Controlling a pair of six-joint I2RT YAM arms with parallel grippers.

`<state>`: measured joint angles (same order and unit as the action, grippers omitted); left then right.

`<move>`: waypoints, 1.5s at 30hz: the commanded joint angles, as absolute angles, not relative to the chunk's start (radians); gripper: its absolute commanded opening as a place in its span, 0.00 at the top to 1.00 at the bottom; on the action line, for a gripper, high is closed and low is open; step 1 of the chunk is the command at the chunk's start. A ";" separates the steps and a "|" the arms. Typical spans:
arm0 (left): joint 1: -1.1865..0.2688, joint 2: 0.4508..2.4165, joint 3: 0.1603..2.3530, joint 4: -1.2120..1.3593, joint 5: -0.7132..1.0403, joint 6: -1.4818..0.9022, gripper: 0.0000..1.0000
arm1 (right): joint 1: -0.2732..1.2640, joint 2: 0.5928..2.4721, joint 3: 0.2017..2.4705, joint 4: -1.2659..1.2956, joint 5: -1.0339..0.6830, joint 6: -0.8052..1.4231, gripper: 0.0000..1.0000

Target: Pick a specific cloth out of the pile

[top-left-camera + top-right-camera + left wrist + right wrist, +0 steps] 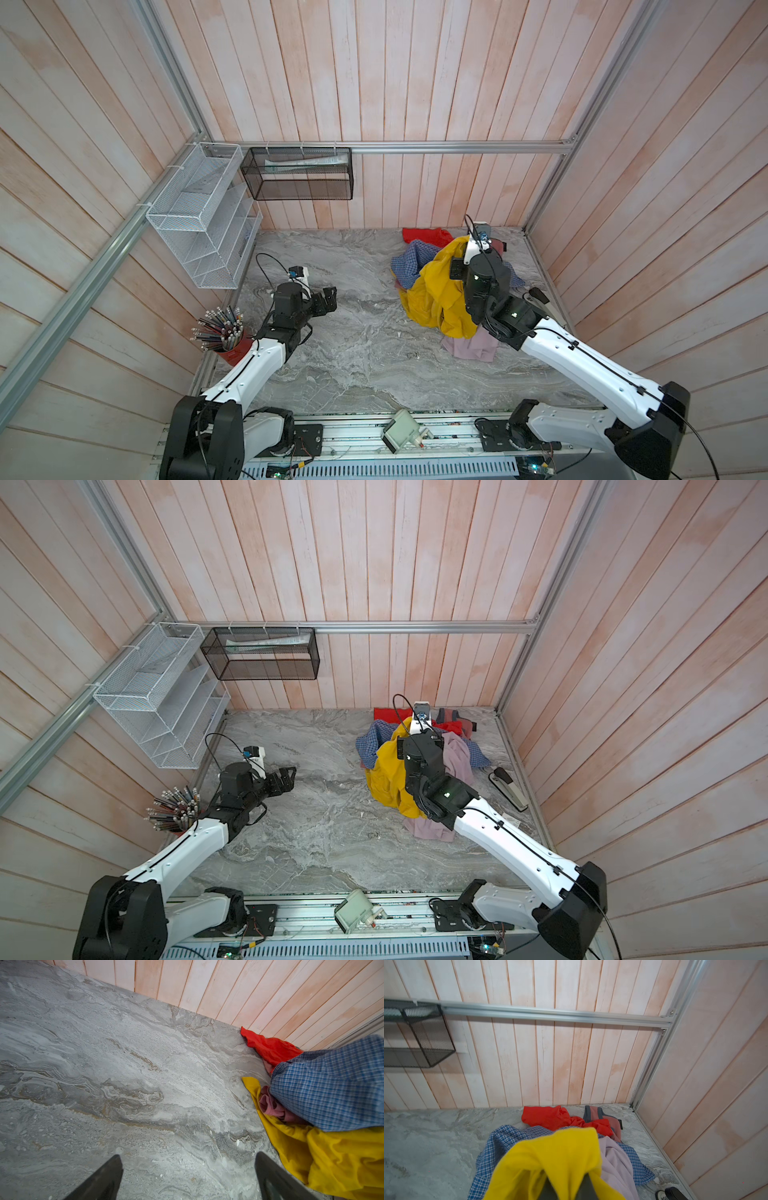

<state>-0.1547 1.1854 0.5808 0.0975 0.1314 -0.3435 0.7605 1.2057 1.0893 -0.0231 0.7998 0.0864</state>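
We see a grey marbled table (357, 345). On it lie the pile (409, 262) at the far right, a stapler (510, 789) beside it, and a pencil cup (235, 352) at the left edge.

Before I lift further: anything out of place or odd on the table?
Nothing is spilled or damaged. One stray item: a black-and-white stapler lies on the table beside the pile, near the blue checked shirt's edge, apart from the yellow cloth.
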 commanded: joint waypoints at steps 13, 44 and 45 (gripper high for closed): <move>-0.172 1.202 0.609 0.115 0.164 -0.337 0.00 | 0.729 1.283 1.034 -0.301 0.259 0.225 1.00; -0.207 1.168 0.585 0.109 0.149 -0.357 0.00 | 0.783 1.421 0.802 -0.453 0.064 0.542 0.45; -0.207 1.166 0.584 0.109 0.149 -0.357 0.00 | 0.779 1.426 0.804 -0.456 0.081 0.555 0.39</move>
<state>-0.2020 1.1835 0.5892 0.0971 0.1516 -0.3523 0.7914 1.4132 0.8104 -0.4198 0.0452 0.4885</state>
